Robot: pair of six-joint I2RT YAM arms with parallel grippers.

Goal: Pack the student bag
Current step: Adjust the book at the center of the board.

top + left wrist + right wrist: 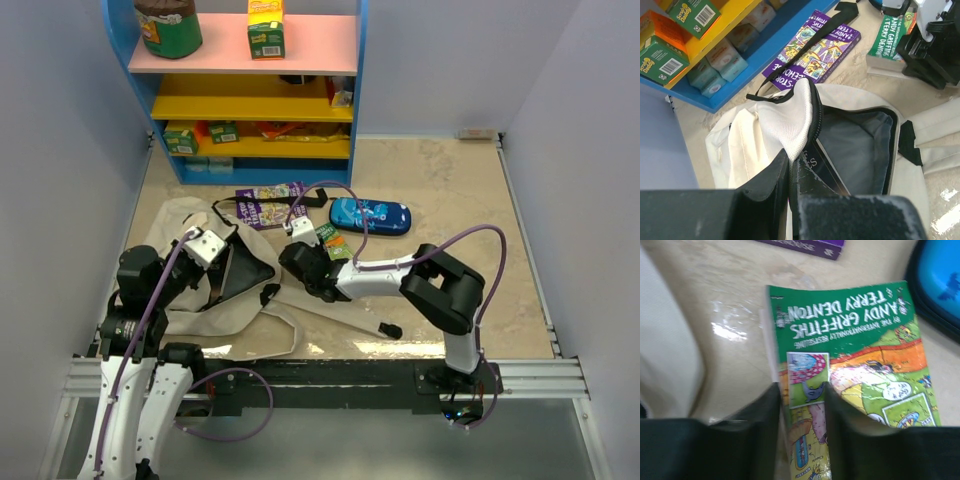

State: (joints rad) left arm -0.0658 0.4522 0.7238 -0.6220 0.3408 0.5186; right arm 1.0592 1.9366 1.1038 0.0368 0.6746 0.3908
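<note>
Pinches the zip rim of the student bag [235, 320], at the left of the desk [450, 180], with the left hand [790, 160]. Rests the half-spread right hand [801, 405] on a green book [855, 330] reading "ANDY GRIFFITHS", "TERRY DENTON", near a purple book [268, 208] and blue pencil case [370, 215].

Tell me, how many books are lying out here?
2. A purple book lies near the blue shelf; a green book sits at the right gripper. A dark item inside the student bag may be another; I cannot tell.

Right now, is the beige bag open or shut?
Open: the left hand holds up one zip edge of the bag, and grey lining shows inside.
</note>
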